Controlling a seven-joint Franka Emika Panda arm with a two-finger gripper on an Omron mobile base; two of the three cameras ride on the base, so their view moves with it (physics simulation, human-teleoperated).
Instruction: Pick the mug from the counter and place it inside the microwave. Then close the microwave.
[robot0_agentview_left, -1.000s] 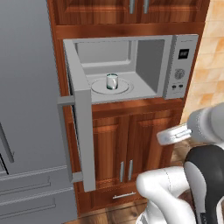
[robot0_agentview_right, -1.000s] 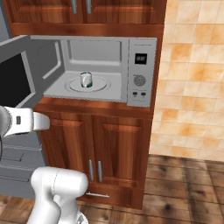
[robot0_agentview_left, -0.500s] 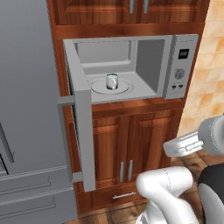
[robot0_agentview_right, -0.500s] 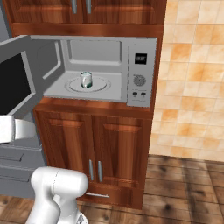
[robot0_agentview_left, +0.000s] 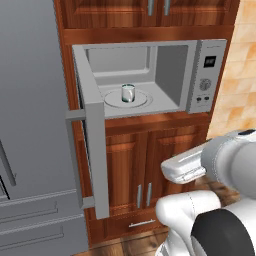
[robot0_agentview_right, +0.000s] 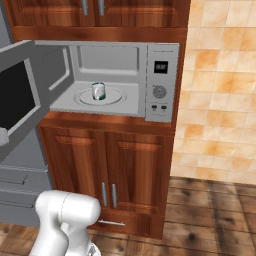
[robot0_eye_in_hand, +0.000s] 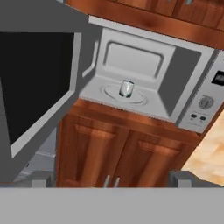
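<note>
Standing nearest, the white arm's gripper (robot0_eye_in_hand: 109, 179) hangs low in front of the cabinet doors (robot0_agentview_right: 107, 165), fingers (robot0_eye_in_hand: 181, 178) spread wide with nothing between them, well apart from the microwave (robot0_agentview_left: 150, 80). In the hand view the two dark tips sit at opposite sides of the bottom edge, pointed up toward the oven cavity.

Next back, the microwave door (robot0_agentview_left: 95, 150) swings out fully to the left, its long bar handle (robot0_agentview_left: 75, 160) facing the fridge (robot0_agentview_left: 30, 125); the dark window shows on its inner face in the right base view.

Inside the cavity, the mug (robot0_agentview_left: 128, 93) stands upright at the middle of the round turntable (robot0_agentview_left: 142, 100), clear of all walls. Handle side not clear.

Button panel and display (robot0_agentview_right: 161, 80) sit at the microwave's right edge. Upper cupboards (robot0_agentview_right: 100, 10) above; tan tiled wall (robot0_agentview_right: 220, 90) to the right, wood-plank floor (robot0_agentview_right: 210, 215) below it.
</note>
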